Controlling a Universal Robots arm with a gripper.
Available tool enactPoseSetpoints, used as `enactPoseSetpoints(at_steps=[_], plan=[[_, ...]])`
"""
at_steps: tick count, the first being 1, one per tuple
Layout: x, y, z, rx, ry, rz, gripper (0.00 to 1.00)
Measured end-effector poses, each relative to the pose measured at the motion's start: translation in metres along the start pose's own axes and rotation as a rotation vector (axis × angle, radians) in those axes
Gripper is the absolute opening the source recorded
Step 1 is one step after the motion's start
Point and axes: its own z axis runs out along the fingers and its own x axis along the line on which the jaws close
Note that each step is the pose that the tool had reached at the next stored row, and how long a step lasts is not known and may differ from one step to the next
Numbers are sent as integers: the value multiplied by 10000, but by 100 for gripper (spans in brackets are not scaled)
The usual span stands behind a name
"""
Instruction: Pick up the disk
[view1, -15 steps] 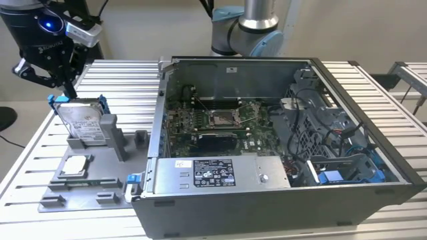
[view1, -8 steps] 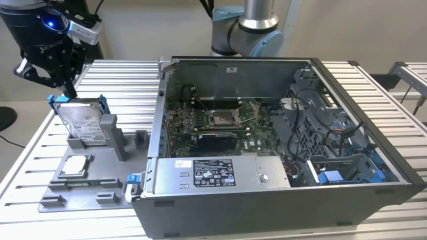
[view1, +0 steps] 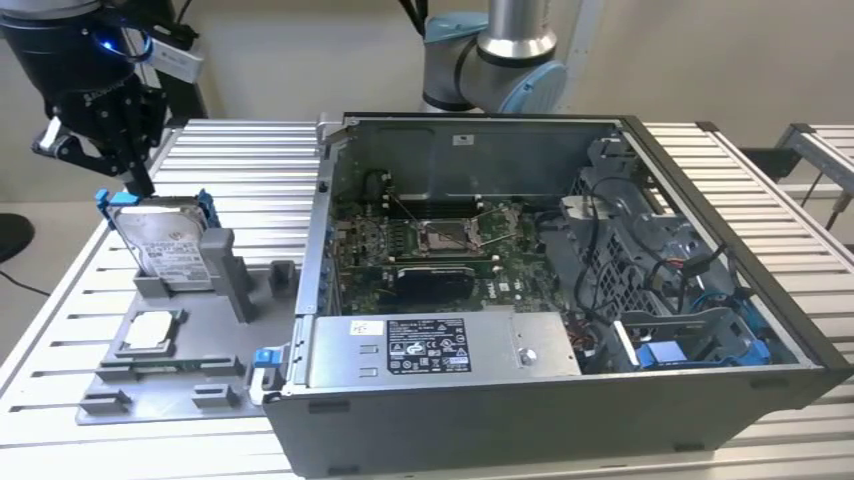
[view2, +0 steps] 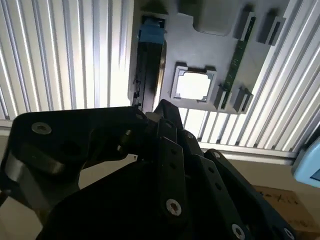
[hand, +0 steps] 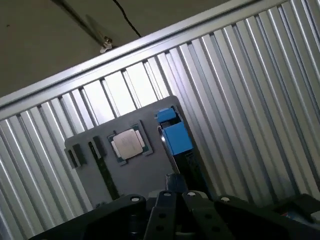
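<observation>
Silver-grey disk (view1: 171, 248), white label outward, blue bracket (view1: 203, 212) at its edges: stands upright in a slot of the grey fixture (view1: 160, 375), mid-left of the exterior view, beside the open computer case (view1: 534, 400). Gripper (view1: 131, 178): black, poised just above the disk's upper edge, upper left of frame; clenched, holding nothing. Step judged: approach, disk not yet lifted. A grasp calls for square alignment over the thin upper edge.
</observation>
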Motion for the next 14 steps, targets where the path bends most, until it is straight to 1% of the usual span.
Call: enactPoseSetpoints(at_steps=[11,14], plan=[[0,0,0,18,38,-2000,0],[0,1,0,21,45,-2439,0]])
